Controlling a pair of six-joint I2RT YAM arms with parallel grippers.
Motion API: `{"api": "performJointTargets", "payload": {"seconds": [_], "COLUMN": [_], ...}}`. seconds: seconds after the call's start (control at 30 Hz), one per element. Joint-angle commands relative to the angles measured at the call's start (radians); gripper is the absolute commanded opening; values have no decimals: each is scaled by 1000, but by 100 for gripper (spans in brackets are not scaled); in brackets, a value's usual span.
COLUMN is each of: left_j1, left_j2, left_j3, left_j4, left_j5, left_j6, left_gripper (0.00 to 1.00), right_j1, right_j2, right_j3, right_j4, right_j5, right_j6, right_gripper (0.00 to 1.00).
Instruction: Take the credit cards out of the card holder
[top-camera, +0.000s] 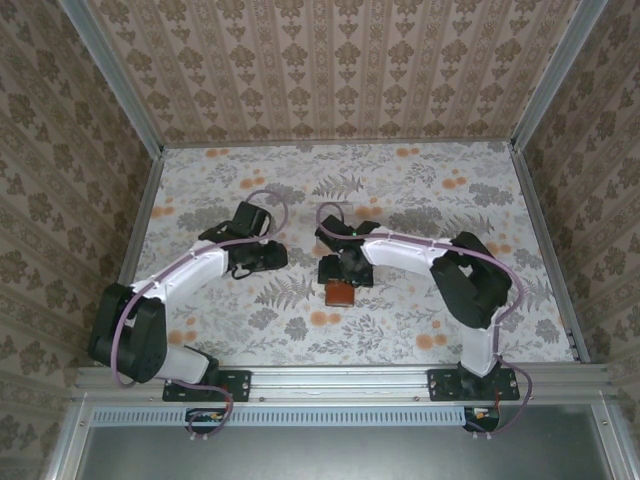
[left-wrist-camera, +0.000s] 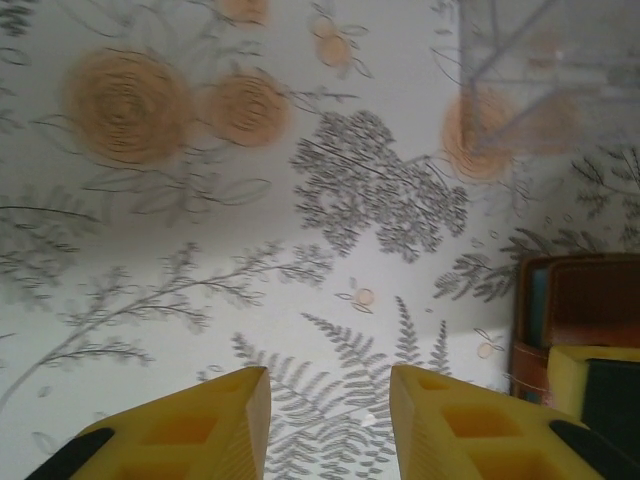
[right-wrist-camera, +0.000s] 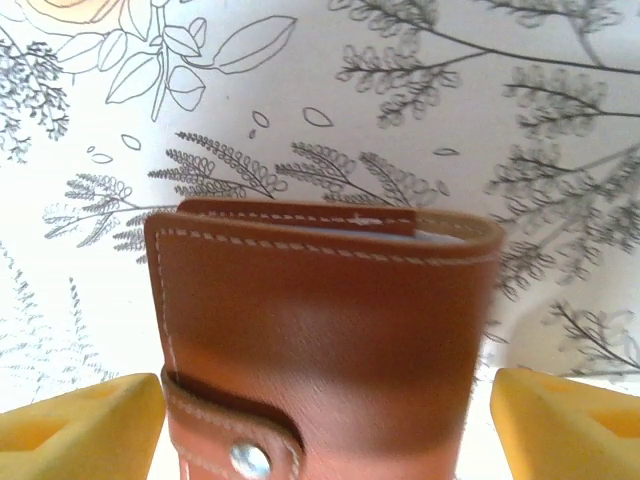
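Between the fingers of the right end effector (right-wrist-camera: 325, 388): the card holder (right-wrist-camera: 320, 310), brown leather, folded shut, strap and snap stud (right-wrist-camera: 250, 461) fastened at the wrist end. Fingers stand wide, one just beside each long edge. Released, not clamping, as far as I can see. Holder lies flat on the floral surface (right-wrist-camera: 90, 300), mid-field, just ahead of the right wrist. Pale sliver at its far lip could be card or lining; cannot tell. Credit cards presumably inside, none out.

Left end effector (left-wrist-camera: 330, 390): part-open, nothing between its fingers, low over the surface with the holder near on its right. Clear tray (left-wrist-camera: 540, 80) lies beyond.

Step, my reading: opening stage, no card drawn yet. Next move calls for pinning the holder with one arm, popping the snap, then folding the flap back to expose the pockets. Leather may spring shut.
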Motion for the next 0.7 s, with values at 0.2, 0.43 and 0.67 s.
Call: {"api": "performJointTargets", "payload": {"seconds": [0.2,0.43,0.67], "left_j1": [-167,-329,-438], "left_j2": [83,244,417], "left_j3": [115,275,426], "left_j4": [-44,-122,-200], "left_j5": [-88,-148,-167], "left_j6": [-128,-213,-287], "left_gripper": [37,37,35], "right_j1": [-129,-256,-314], "right_j2": [-236,-354,-423], "right_j3": [-228,-359,-448], "right_j4": [167,188,218], "right_j5": [-159,-197,-227], "right_j6": [5,-53,-80], "right_gripper": [85,82,81]}}
